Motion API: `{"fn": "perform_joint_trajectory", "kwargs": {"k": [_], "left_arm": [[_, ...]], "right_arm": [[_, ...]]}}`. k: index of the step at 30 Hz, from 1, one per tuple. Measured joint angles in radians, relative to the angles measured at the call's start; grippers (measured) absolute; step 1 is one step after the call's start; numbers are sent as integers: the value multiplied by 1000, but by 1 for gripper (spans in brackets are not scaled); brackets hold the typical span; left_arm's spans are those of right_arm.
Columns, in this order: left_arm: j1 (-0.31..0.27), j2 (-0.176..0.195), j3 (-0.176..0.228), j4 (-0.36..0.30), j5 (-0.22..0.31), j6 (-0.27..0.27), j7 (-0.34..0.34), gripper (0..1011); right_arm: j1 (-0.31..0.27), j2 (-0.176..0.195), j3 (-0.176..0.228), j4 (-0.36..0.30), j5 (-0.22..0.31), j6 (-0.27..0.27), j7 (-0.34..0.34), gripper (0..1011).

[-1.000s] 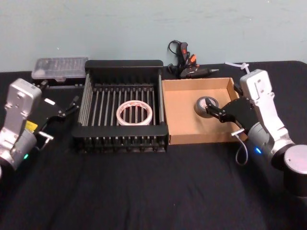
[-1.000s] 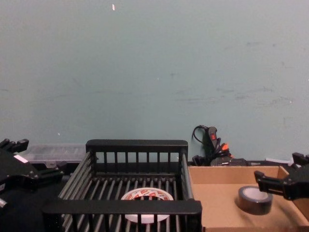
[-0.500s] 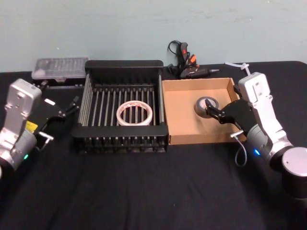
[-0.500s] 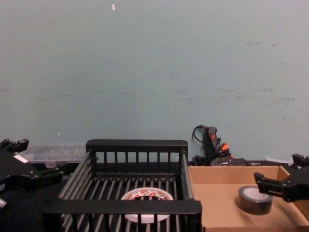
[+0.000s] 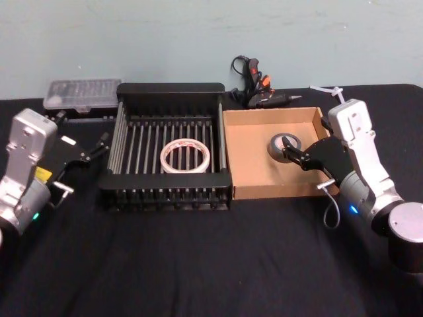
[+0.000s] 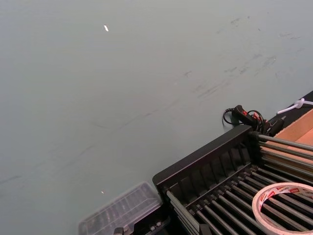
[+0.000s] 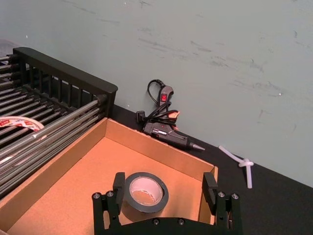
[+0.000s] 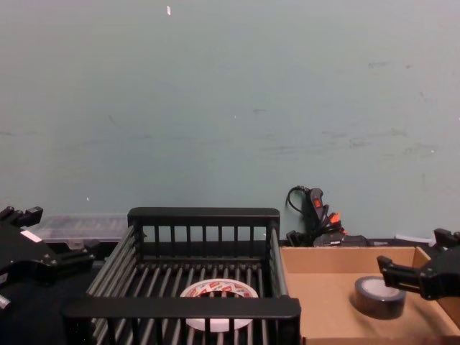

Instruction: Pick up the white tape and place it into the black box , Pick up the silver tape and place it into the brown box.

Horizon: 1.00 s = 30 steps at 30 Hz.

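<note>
Inside the brown box [image 7: 73,181], silver tape [image 7: 145,191] below one finger of the right gripper [image 7: 164,193]'s wide-spread, empty jaws.

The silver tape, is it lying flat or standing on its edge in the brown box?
Lying flat. The silver tape rests on the floor of the brown box, its pale centre hole facing up.

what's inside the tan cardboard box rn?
One small dark grey-silver tape roll lying flat on the tan cardboard box floor. The open right end effector has one finger above it, hiding the floor nearest it.
</note>
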Motion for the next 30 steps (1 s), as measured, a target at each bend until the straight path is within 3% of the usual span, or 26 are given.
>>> {"fn": "perform_joint_trajectory", "kwargs": {"k": [30], "left_arm": [[0,0,0,0,0,0,0,1001]], "right_arm": [[1,0,0,-1,2,2,1,1002]]}}
